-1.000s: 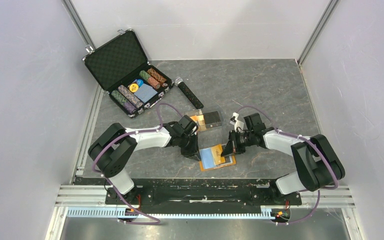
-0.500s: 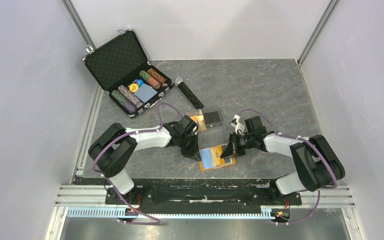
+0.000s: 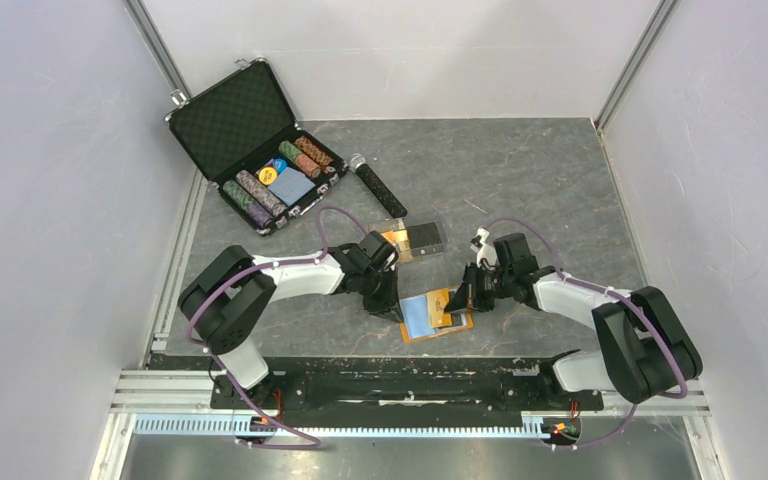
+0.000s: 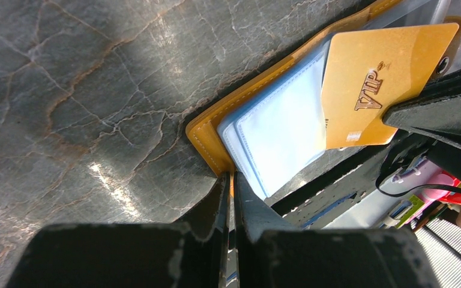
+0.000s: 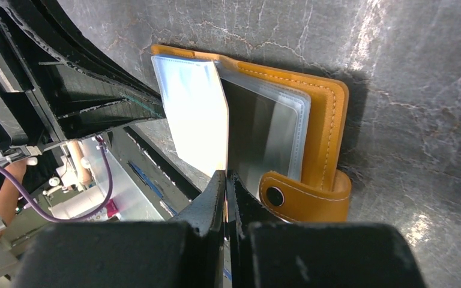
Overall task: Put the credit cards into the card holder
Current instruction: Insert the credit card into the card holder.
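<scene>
My left gripper (image 4: pixel 228 195) pinches the card holder's (image 4: pixel 204 135) corner; my right gripper (image 5: pixel 225 177) pinches a gold card (image 4: pixel 377 78). Only the left wrist view shows its VIP lettering

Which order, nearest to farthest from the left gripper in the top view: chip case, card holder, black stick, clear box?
1. card holder, at the left gripper's tips
2. clear box, just behind
3. black stick, farther back
4. chip case, back left

The card holder (image 3: pixel 430 318) lies open on the table (image 3: pixel 540 180), between my left gripper (image 3: pixel 392 311) and my right gripper (image 3: pixel 458 303), a card (image 4: pixel 372 78) across its right half. Behind, far left, an open case (image 3: pixel 232 122).
</scene>
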Motion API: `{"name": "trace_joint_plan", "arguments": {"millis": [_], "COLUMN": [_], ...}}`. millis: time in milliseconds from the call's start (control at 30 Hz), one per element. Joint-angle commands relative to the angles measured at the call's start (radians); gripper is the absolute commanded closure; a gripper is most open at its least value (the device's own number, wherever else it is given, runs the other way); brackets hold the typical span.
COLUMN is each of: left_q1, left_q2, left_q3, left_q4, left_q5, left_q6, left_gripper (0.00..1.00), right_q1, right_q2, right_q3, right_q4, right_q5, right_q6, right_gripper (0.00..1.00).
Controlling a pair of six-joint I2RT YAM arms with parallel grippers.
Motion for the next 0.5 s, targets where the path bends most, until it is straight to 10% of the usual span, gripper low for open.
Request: {"name": "trace_joint_plan", "arguments": {"millis": [0, 467], "left_q1": [-0.017, -0.017], "left_q2": [0.03, 0.033], "left_q3": [0.002, 0.008], "left_q4": [-0.02, -0.019], "left_q5": [-0.027, -0.028], "left_q6": [-0.002, -0.001], "left_gripper": [0.89, 0.89], "right_q1": [-0.002, 0.059], "right_q2": [0.036, 0.149], "right_q3": [-0.018, 0.018], "right_q4": [0.027, 0.044], "right_q5": [-0.019, -0.136], "right_q6": [0.011, 0.0], "right_gripper": [1.0, 1.0]}}
